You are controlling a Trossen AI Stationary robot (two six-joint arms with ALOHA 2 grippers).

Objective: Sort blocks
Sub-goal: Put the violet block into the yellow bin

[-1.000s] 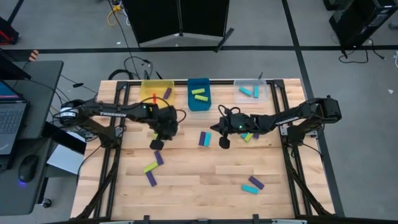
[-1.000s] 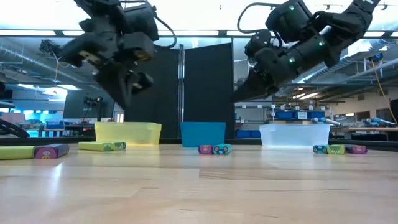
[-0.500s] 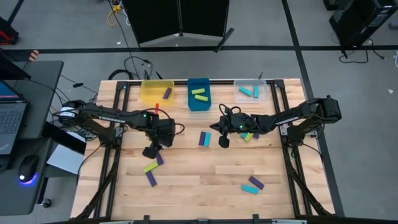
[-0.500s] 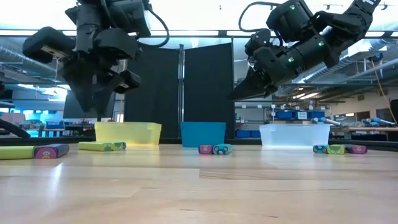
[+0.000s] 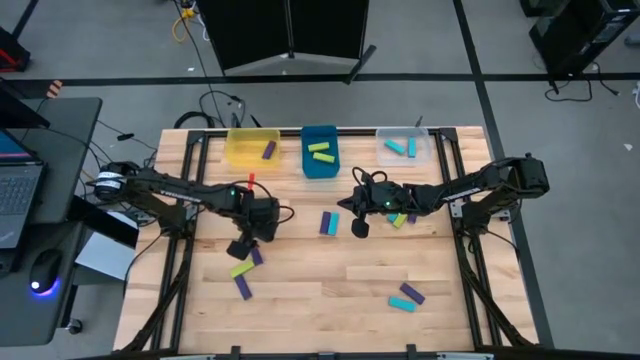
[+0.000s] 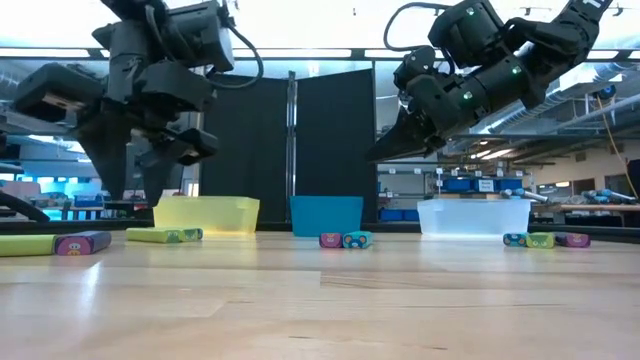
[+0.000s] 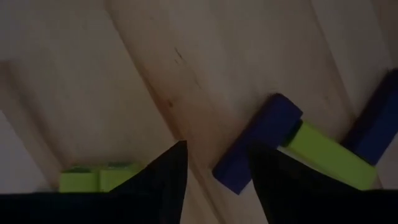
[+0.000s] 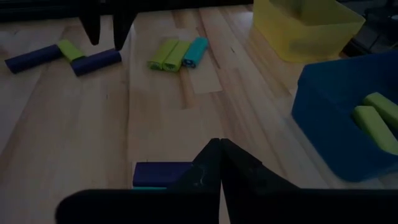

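Observation:
My left gripper (image 5: 240, 247) (image 6: 130, 185) hangs open above the table's left half, fingers pointing steeply down. A purple block (image 7: 258, 143) lies just beyond its fingertips (image 7: 214, 186), end to end with a lime block (image 7: 329, 155); another purple block (image 7: 379, 124) lies past those. All rest flat on the wood. My right gripper (image 5: 360, 228) (image 8: 217, 163) is shut with nothing in it and hovers right of the table's middle, above a purple and cyan pair (image 5: 329, 222).
Three bins stand along the far edge: yellow (image 5: 245, 145) holding a purple block, blue (image 5: 320, 165) holding lime blocks, clear (image 5: 405, 157) holding cyan ones. More blocks lie under my right arm (image 5: 400, 218), at the near right (image 5: 405, 298) and under my left arm.
My left gripper has come away from the yellow bin toward the table's near left, sinking a little, and has opened. It now hangs over the purple and lime blocks. My right gripper has kept still and shut.

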